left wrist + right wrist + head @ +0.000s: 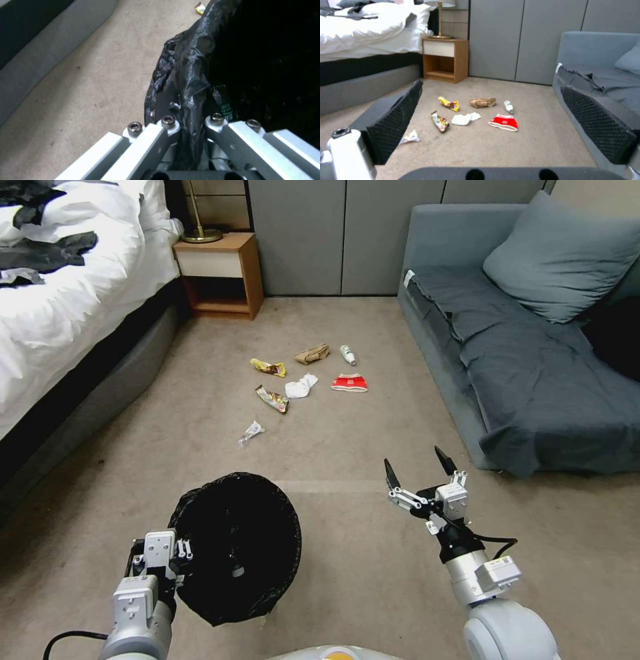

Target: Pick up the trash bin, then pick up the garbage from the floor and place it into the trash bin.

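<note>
- gripping the rim of the small round bin lined with a crinkled black plastic bag (pixel 235 547), the left gripper (pixel 175 553) holds it low at the robot's left, its mouth tipped up toward the head camera.
- in the left wrist view the left gripper's metal fingers (pixel 166 130) are pinched together on a fold of the black liner at the bin (pixel 253 62) rim; whether hard rim plastic lies inside that fold is hard to tell.
- the right gripper (pixel 421 468) hangs above the beige carpet (pixel 360 447) to the robot's right, black-tipped fingers spread wide apart with nothing between them.
- the garbage lies on the carpet ahead, between the white-quilted bed (pixel 80 300) and the grey fabric sofa (pixel 520 380), well apart from both grippers.
- a crumpled brown paper bag (pixel 482 102) and a small clear bottle (pixel 508 106) lie farthest away, side by side.
- a yellow snack wrapper (pixel 449 103) lies on the bed side of the brown bag.
- a white tissue wad (pixel 465 118) sits between a second gold wrapper (pixel 440 121) and a flat red-and-white packet (pixel 503 122).
- a small pale crinkled scrap (pixel 251 433) lies nearest the bin, apart from the rest.
- a wooden nightstand (pixel 220 273) stands beside the bed against the far wall.
</note>
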Robot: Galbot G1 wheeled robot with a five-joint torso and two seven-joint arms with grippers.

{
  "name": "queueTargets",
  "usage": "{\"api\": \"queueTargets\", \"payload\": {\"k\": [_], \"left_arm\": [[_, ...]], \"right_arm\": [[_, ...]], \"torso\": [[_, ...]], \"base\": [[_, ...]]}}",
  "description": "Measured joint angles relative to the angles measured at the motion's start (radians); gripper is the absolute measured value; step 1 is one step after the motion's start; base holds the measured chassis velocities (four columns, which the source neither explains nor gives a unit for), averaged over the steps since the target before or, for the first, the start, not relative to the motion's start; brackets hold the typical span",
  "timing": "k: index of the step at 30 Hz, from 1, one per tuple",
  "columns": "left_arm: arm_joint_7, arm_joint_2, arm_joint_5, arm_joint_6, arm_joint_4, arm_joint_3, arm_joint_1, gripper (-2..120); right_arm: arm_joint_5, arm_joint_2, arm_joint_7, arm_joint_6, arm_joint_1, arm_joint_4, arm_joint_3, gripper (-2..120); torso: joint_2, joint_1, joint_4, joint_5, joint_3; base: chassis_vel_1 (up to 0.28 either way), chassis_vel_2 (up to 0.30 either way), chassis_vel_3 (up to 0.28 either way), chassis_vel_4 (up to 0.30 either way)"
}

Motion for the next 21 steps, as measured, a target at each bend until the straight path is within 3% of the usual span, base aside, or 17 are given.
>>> {"api": "queueTargets", "payload": {"k": [21], "left_arm": [[0.000,-0.031,0.001,-0.004,-0.010,-0.038,0.000,1]], "right_arm": [[-0.001,0.008,0.021,0.031,0.028,-0.041,-0.045,100]], "torso": [[0.000,0.000,0.0003,0.0000,0.000]], "base": [[0.000,0.000,0.000,0.000]]}}
